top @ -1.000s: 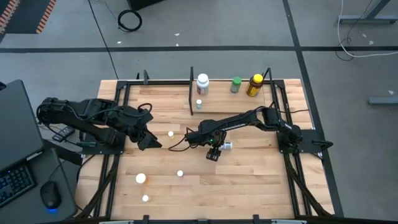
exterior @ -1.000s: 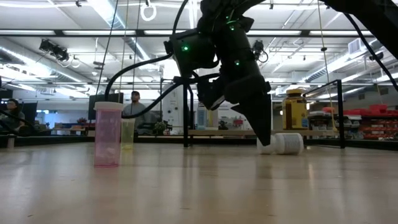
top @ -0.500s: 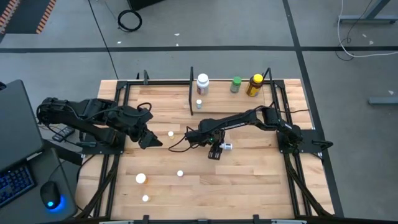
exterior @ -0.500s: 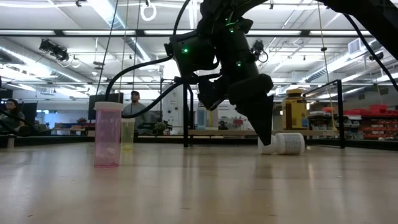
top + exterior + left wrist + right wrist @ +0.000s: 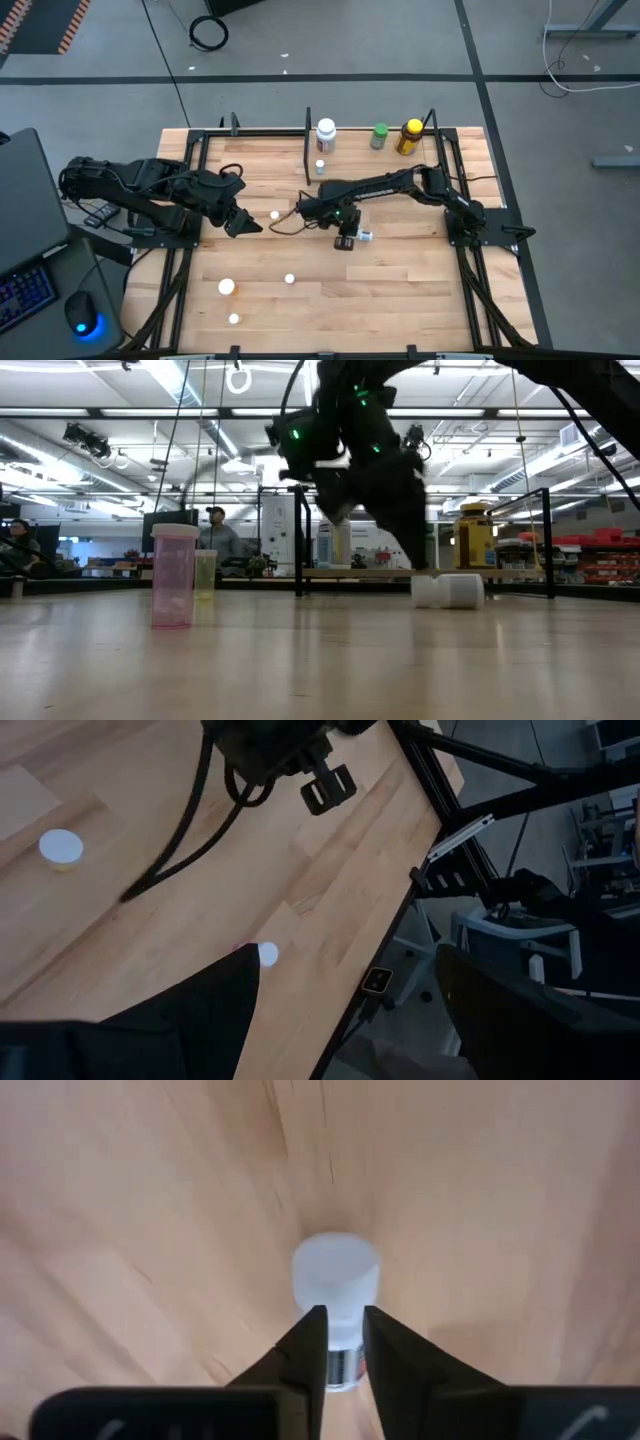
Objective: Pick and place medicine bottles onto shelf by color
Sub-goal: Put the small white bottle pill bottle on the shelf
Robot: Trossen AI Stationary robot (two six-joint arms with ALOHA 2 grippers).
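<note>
Sorting is standing partly done: four bottles are sitting on the shelf along the counter's far edge, four are waiting loose, while the right gripper, fingers nearly together, is just above a fallen white bottle mid-counter.

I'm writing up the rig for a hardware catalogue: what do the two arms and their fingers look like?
Both arms are black, jointed links. The left arm is bulky, its gripper ending in broad black fingers. The right arm is slimmer, with a black cable looping from its wrist and small green lights on the housing. Its gripper has two flat, tapered black fingers.
</note>
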